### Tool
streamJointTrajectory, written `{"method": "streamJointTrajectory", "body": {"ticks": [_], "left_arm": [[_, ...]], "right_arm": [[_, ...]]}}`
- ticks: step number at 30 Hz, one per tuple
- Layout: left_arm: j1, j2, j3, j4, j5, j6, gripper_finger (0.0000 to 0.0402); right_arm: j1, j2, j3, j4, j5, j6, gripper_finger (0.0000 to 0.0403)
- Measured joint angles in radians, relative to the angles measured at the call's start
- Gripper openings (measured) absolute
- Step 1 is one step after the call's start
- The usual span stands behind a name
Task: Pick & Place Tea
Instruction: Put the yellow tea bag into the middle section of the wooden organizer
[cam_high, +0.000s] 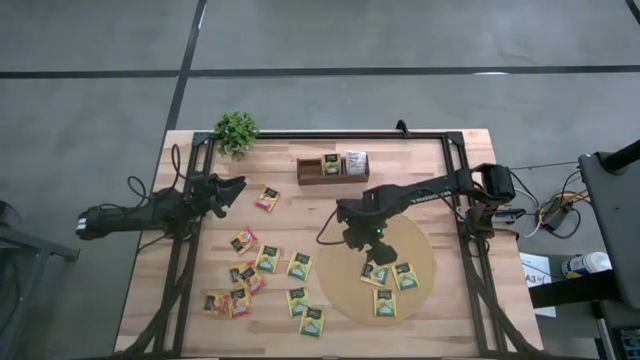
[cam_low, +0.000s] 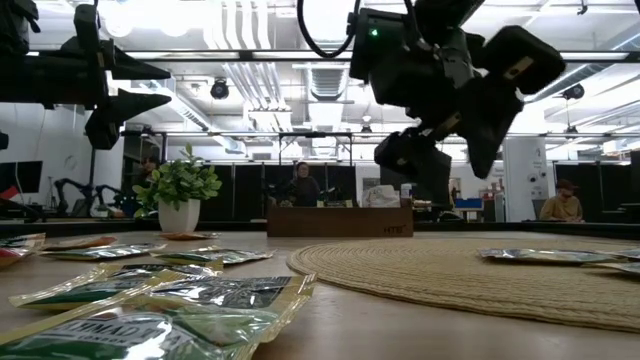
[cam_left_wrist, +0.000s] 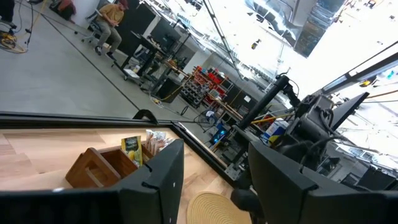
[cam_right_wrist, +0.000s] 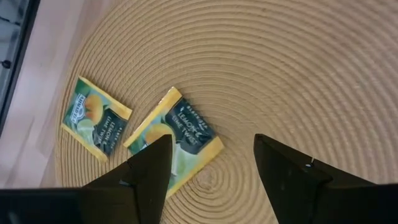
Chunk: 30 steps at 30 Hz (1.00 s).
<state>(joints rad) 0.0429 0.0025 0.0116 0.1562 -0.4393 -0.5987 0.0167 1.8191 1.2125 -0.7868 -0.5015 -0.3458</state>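
Note:
Several tea sachets lie loose on the wooden table, among them an orange-red one (cam_high: 267, 198) and yellow-green ones (cam_high: 299, 265). Three more rest on the round tan mat (cam_high: 420, 245), for instance one sachet (cam_high: 385, 303) near its front. My right gripper (cam_high: 352, 237) hovers over the mat's back left part, open and empty. In the right wrist view its gripper (cam_right_wrist: 211, 146) hangs above two yellow-green sachets (cam_right_wrist: 177, 140) (cam_right_wrist: 96, 126) on the mat (cam_right_wrist: 267, 68). My left gripper (cam_high: 232, 190) waits raised at the table's left, open; the left wrist view shows nothing between its fingers (cam_left_wrist: 158, 180).
A brown wooden tray (cam_high: 318, 178) with sachets in it (cam_high: 331, 163) stands at the back centre. A small potted plant (cam_high: 236, 130) is at the back left corner. A black frame (cam_high: 440, 135) runs round the table. People sit in the room behind (cam_low: 300, 185).

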Motion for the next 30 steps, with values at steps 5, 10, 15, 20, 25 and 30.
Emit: {"method": "streamJointTrajectory", "body": {"ticks": [5, 10, 15, 20, 25, 30], "left_arm": [[0.0, 0.0, 0.0, 0.0, 0.0, -0.001, 0.0174], [0.0, 0.0, 0.0, 0.0, 0.0, -0.007, 0.0174], [0.0, 0.0, 0.0, 0.0, 0.0, -0.007, 0.0174], [0.0, 0.0, 0.0, 0.0, 0.0, -0.007, 0.0174], [0.0, 0.0, 0.0, 0.0, 0.0, -0.007, 0.0174], [0.0, 0.0, 0.0, 0.0, 0.0, -0.007, 0.0174]], "right_arm": [[0.019, 0.024, -0.041, 0.049, 0.003, 0.042, 0.0224], [0.026, 0.061, -0.076, 0.07, 0.005, 0.059, 0.0224], [0.025, 0.079, -0.094, 0.081, -0.004, 0.084, 0.0219], [0.027, 0.078, -0.109, 0.093, -0.001, 0.085, 0.0193], [0.033, 0.077, -0.102, 0.091, 0.108, 0.084, 0.0142], [0.031, 0.079, -0.094, 0.094, 0.135, 0.061, 0.0088]]}}
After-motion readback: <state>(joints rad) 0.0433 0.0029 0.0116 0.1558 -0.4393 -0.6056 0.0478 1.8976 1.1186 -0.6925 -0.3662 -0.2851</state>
